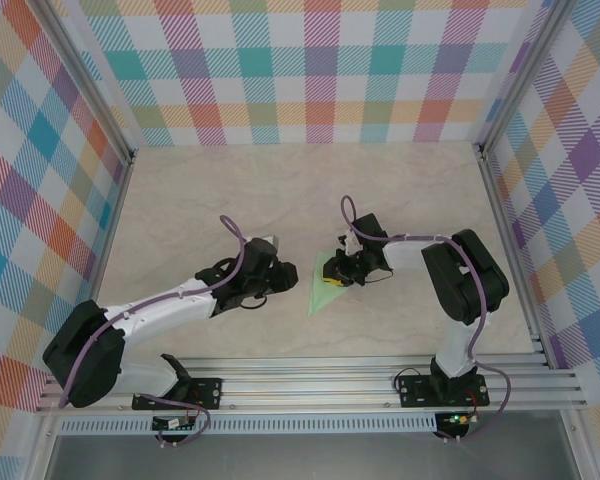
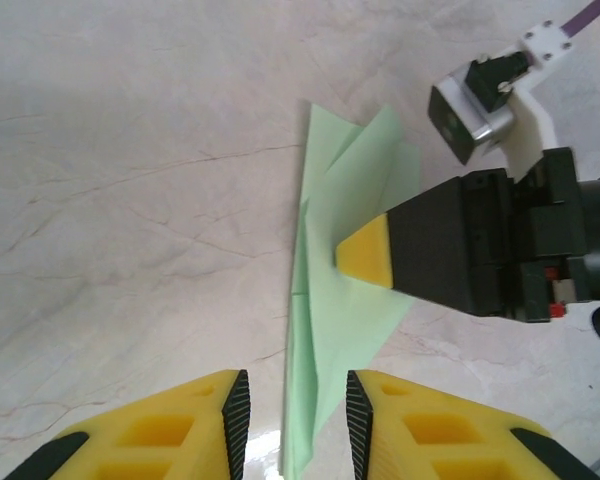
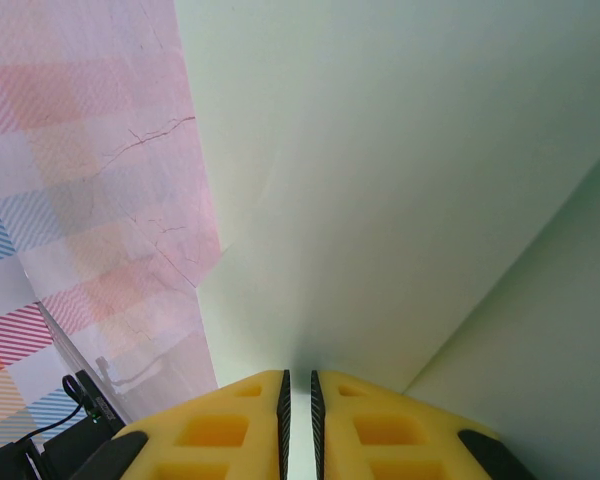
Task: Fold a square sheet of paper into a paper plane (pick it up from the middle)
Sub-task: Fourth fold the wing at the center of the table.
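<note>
The paper plane (image 1: 320, 292) is pale mint-green paper folded into a pointed dart, lying on the table between the two arms with its tip toward the near edge. My right gripper (image 1: 340, 272) is shut on its wide end from the right. One of its yellow fingers (image 2: 365, 252) presses on the upper layer. In the right wrist view the paper (image 3: 400, 180) runs into the narrow gap of the right gripper (image 3: 298, 388). My left gripper (image 2: 297, 400) is open. The plane's narrow end (image 2: 315, 380) lies on the table below its pads, not between them.
The marble-patterned tabletop (image 1: 230, 190) is bounded by checked walls (image 1: 320, 70) at the back and sides, on an aluminium frame. A metal rail (image 1: 310, 380) carrying the arm bases runs along the near edge.
</note>
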{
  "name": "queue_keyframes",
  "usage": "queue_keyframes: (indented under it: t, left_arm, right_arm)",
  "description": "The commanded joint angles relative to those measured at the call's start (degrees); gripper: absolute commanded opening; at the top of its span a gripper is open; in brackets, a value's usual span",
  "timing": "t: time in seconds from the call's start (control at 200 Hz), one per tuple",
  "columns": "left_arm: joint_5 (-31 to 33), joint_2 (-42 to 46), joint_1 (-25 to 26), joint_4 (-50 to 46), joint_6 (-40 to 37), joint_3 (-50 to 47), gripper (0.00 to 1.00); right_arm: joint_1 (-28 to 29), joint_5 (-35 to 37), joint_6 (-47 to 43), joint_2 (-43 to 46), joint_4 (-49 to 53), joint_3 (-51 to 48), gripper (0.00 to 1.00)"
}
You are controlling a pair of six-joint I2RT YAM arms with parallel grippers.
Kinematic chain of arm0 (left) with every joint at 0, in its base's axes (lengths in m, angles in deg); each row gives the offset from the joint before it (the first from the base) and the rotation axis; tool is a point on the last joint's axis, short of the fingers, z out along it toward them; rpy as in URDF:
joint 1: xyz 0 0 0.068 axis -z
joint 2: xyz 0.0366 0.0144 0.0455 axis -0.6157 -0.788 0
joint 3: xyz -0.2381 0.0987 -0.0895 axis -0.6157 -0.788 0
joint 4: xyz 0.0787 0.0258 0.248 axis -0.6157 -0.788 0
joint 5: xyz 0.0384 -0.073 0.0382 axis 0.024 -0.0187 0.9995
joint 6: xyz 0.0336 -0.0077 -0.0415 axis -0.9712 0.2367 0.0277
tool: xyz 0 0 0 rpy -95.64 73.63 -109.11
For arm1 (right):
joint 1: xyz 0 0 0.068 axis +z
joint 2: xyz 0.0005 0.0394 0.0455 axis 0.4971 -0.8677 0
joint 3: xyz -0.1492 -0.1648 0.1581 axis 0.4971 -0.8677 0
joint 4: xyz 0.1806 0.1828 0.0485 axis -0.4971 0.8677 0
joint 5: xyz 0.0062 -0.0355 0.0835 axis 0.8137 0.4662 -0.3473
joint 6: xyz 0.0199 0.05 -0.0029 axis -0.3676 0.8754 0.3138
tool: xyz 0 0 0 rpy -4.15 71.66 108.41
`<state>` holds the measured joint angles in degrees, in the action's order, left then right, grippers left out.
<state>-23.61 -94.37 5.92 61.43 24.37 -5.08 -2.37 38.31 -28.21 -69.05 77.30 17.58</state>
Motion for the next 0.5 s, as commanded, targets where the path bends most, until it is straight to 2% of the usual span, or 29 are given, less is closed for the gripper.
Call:
queue_keyframes:
  t: [0.0,0.305,0.5]
  left_arm:
    - [4.27,3.94,-0.70,-1.44,2.00,-2.51,0.34]
    - [9.88,12.04,-0.75,-1.11,5.74,-9.09,0.34]
    - [14.14,17.63,-0.92,-0.73,7.26,-12.27,0.38]
  right_arm:
    - [0.42,4.24,-1.00,-3.43,2.26,-1.19,0.16]
    - [0.42,4.04,-0.61,-6.12,2.14,-0.68,0.16]
    - [0.40,4.32,-0.52,-6.61,2.38,-0.72,0.17]
